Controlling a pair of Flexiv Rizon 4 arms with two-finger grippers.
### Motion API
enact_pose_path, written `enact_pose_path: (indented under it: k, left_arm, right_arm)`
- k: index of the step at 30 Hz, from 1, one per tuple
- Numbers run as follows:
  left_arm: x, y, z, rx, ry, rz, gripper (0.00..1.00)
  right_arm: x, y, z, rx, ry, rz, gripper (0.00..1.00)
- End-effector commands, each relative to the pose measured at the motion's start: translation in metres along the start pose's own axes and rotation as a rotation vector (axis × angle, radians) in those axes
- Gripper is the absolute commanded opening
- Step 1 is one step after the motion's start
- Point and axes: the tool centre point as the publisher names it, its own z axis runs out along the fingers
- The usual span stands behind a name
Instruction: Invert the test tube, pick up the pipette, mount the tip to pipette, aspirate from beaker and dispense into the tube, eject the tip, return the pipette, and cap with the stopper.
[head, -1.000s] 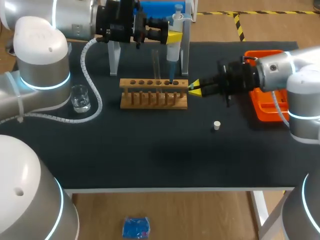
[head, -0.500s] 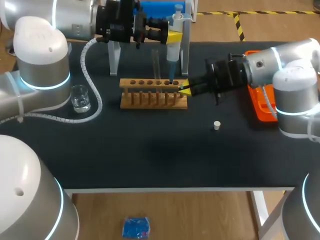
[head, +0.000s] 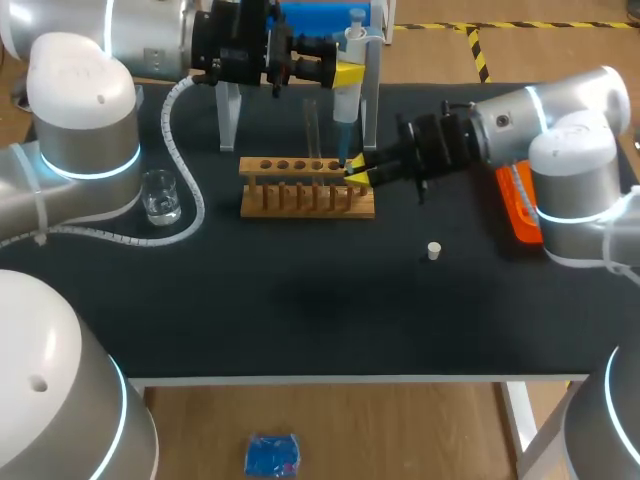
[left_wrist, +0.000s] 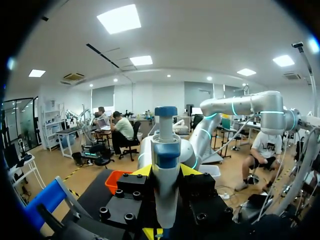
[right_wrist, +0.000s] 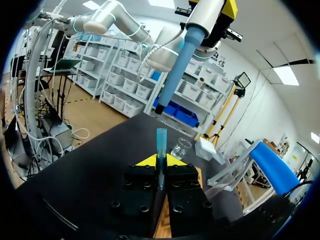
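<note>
Tip-mounting is the step in hand, as I judge it. My left gripper (head: 346, 74) is clamped round the body of the pipette (head: 348, 95) and holds it upright, nozzle down, above the right end of the wooden rack (head: 300, 192). My right gripper (head: 358, 172) comes in low from the side, its fingers pinched on the blue tip (right_wrist: 161, 144). In the right wrist view the tip stands upright with its open mouth facing the pipette's nozzle (right_wrist: 186, 52); the two are close but apart. Holding the tip vertical under a vertical pipette lets the nozzle push straight into it, so the lining-up seems to be the point of both poses.

The test tube (head: 312, 125) stands mouth-up in the rack, beside the pipette, ready to be filled. The beaker (head: 160, 196) sits well off to the rack's left, holding clear liquid. The white stopper (head: 433, 250) lies alone on the black table (head: 300, 300), near the front right of the rack. An orange tray (head: 522, 215) rests at the right, partly hidden by my arm, and the pipette's stand (head: 230, 118) rises behind the rack.
</note>
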Motion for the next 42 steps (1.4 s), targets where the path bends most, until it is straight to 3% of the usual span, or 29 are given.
enact_pose_path:
  k: [1,42]
  left_arm:
    - [0.001,0.000,0.000,0.005,-0.002,0.002,0.00]
    - [0.001,0.000,0.000,0.005,-0.002,0.002,0.00]
  right_arm:
    - [-0.001,0.003,0.001,-0.001,0.005,-0.007,0.00]
    - [0.006,0.018,0.006,-0.047,0.025,-0.004,0.00]
